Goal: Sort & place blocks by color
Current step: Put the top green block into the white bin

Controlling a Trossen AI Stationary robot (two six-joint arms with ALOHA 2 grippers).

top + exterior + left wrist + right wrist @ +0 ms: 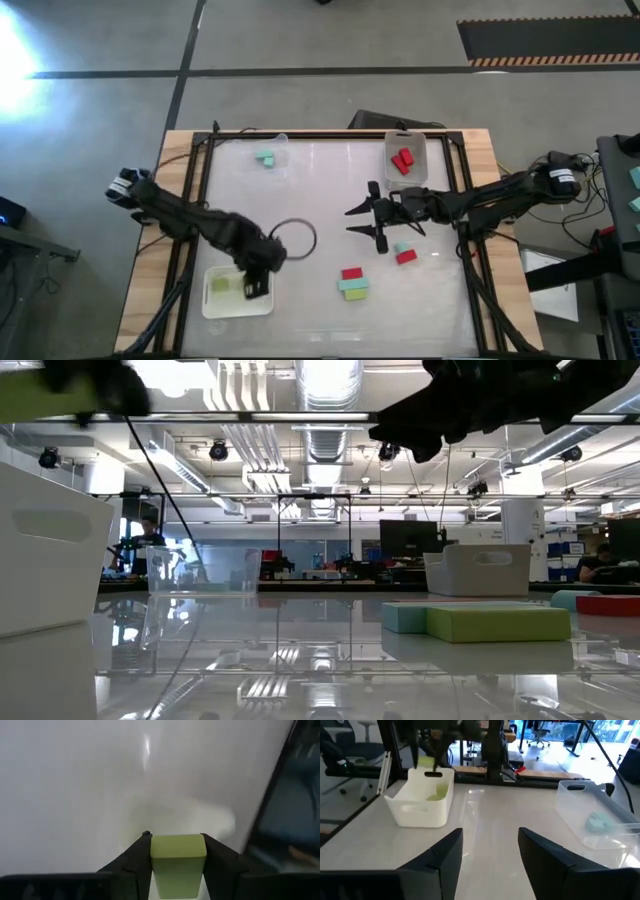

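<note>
My left gripper (255,283) hangs over the white tray (212,305) at the table's near left, shut on a yellow-green block (178,852). Another yellow-green block (220,285) lies in that tray. My right gripper (352,221) is open above the table's middle and touches nothing. Loose on the table are a red block (351,273), a teal and a yellow-green one side by side (353,289), and a teal (400,248) and red pair (406,257). Red blocks (403,161) lie in the far white tray, two teal ones (265,158) in the clear tray. My left gripper pinches the yellow-green block by two opposite side faces (155,851), one finger on each. The block's free end (178,842) is about flush with the fingertips. It is lifted clear above the white tray's inside, with the fingers coming from above.
A dark ring-shaped loop (297,238) sticks out from my left gripper, above the table. The white table top is framed by a dark rail (466,200) on a wooden base. In the right wrist view the white tray (422,802) and the clear tray (592,815) stand ahead.
</note>
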